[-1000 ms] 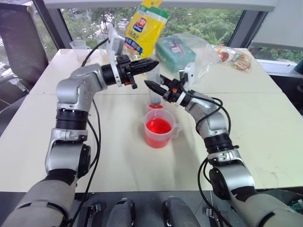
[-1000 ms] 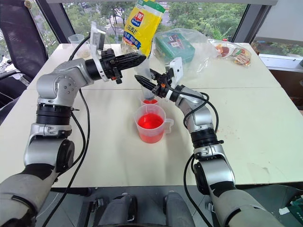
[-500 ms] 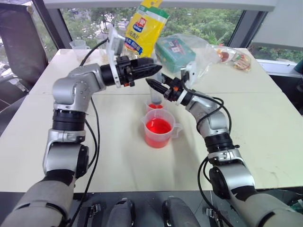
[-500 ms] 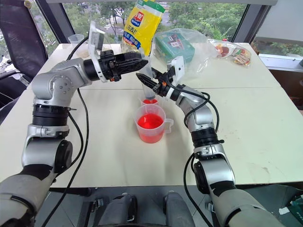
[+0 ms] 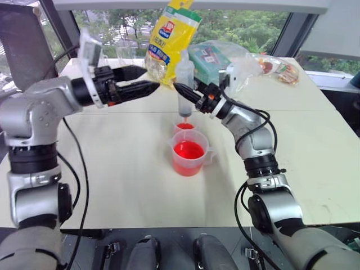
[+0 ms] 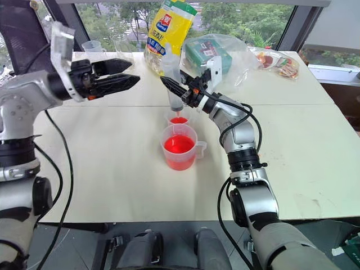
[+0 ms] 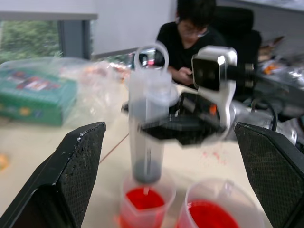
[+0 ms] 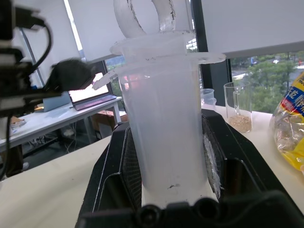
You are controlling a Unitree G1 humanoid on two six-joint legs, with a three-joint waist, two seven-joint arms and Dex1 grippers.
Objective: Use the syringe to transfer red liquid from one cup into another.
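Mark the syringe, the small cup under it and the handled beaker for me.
syringe [image 6: 173, 79]: right eye view, middle of the clear barrel.
small cup [image 6: 179, 119]: right eye view, red liquid at its mouth.
handled beaker [image 5: 189, 163]: left eye view, front wall below the red liquid.

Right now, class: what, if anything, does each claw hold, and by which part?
The right claw clamps the syringe by its barrel, upright above the smaller cup. The left claw is open, holding nothing.

Bright red liquid [image 5: 188, 150] fills the clear beaker [image 5: 189, 166] and the smaller clear cup [image 5: 183, 127], under a cloudy translucent syringe [image 5: 184, 84] with a dark plunger end. Behind, a yellow bag [image 5: 171, 39] with blue and red print, and a green box [image 5: 208, 61] in clear plastic, rest on the cream table [image 5: 129, 169]. Both grippers' fingers [image 5: 134, 89] are black.
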